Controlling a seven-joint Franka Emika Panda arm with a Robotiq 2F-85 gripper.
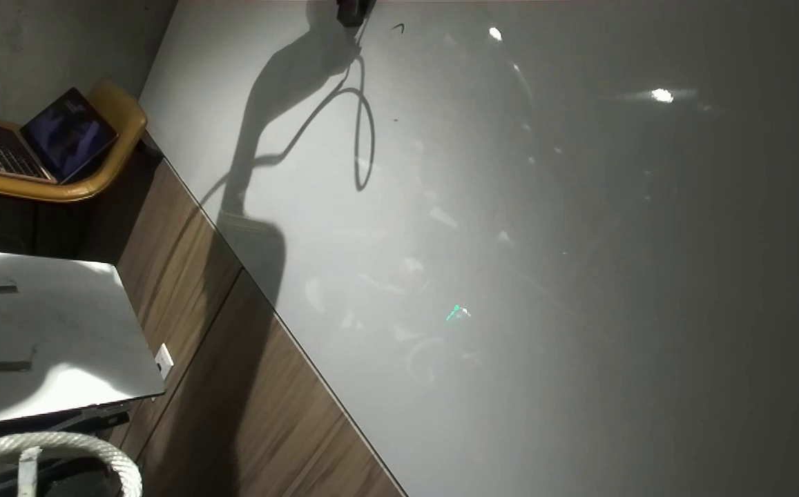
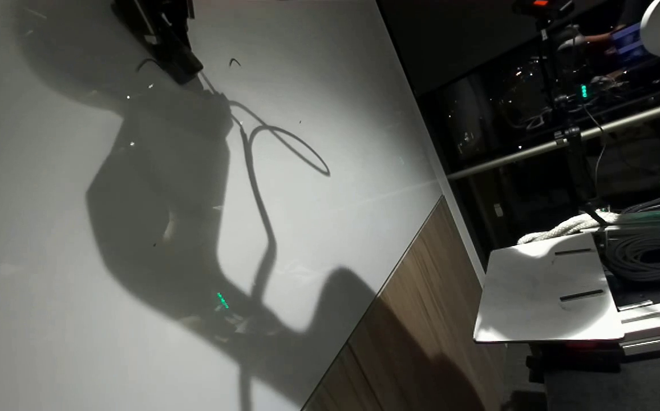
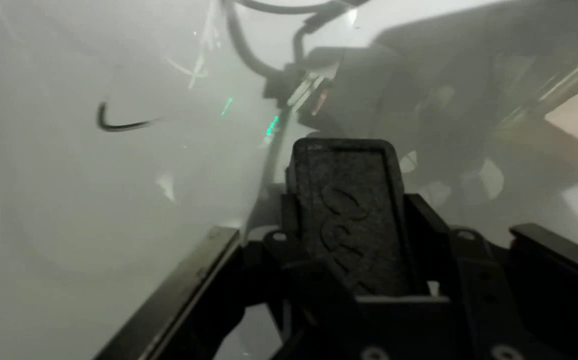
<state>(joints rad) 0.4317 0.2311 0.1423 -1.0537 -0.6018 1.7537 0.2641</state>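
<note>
Just one block (image 3: 348, 200) in one claw (image 3: 351, 215)

Gripper (image 2: 173, 52), black, at top edge of exterior view; dark block (image 2: 186, 69) at tip, over pale glossy surface (image 2: 335, 217). Arm shadow (image 2: 147, 197), large, with cable-loop outline. Curved dark mark (image 2: 234, 60), small, near block. Wood-grain panel (image 2: 438, 297), adjoining surface edge. White slotted plate (image 2: 535, 294). Pale rope (image 2: 569, 227); grey coiled cable (image 2: 643, 268); slanting rail (image 2: 501, 160).
</note>
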